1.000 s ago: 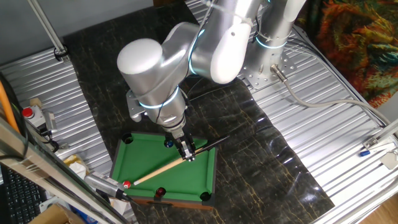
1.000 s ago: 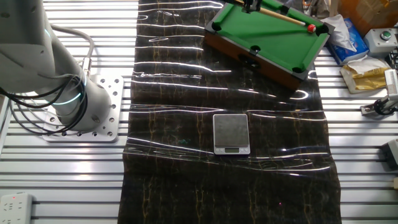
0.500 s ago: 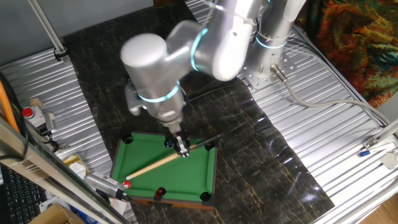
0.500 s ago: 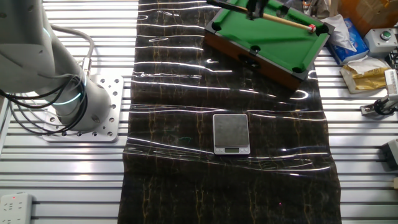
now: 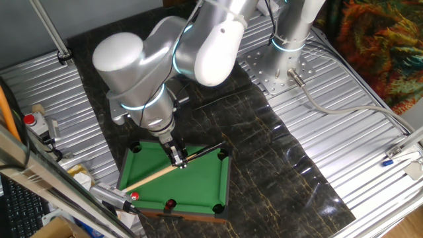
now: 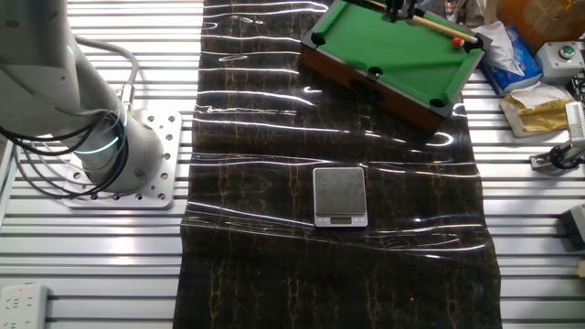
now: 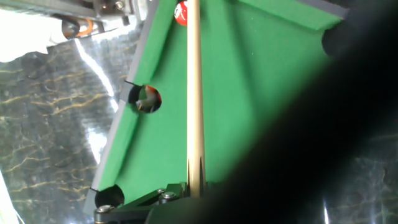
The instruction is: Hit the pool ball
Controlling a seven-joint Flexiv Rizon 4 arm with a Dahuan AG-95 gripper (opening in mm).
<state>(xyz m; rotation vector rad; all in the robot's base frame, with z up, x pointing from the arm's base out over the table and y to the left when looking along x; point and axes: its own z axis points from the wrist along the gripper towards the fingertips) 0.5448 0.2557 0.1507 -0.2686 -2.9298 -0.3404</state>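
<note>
Nearest to me in one fixed view: the tiny glossy red pool ball (image 5: 135, 196) sits on the felt at the near left corner of the small green toy pool table with a wooden frame (image 5: 205, 192), close to a corner pocket. A darker maroon ball (image 5: 170, 204) rests in the near side pocket. I see the thin pale wooden cue stick (image 5: 155, 175) slanting across the felt, its light end beside the red ball and reaching past it, its dark butt passing over the far right rail. The claw (image 5: 176, 158) is pinching the cue partway along. In the hand view the cue (image 7: 194, 93) runs just right of the red ball (image 7: 181, 12) and past it. The toy table stands on the dark marbled mat (image 5: 277, 158) covering the ribbed metal desk (image 5: 370, 145). In the other fixed view, a small square silver scale (image 6: 340, 196) lies on the mat, well apart from the toy table.
</note>
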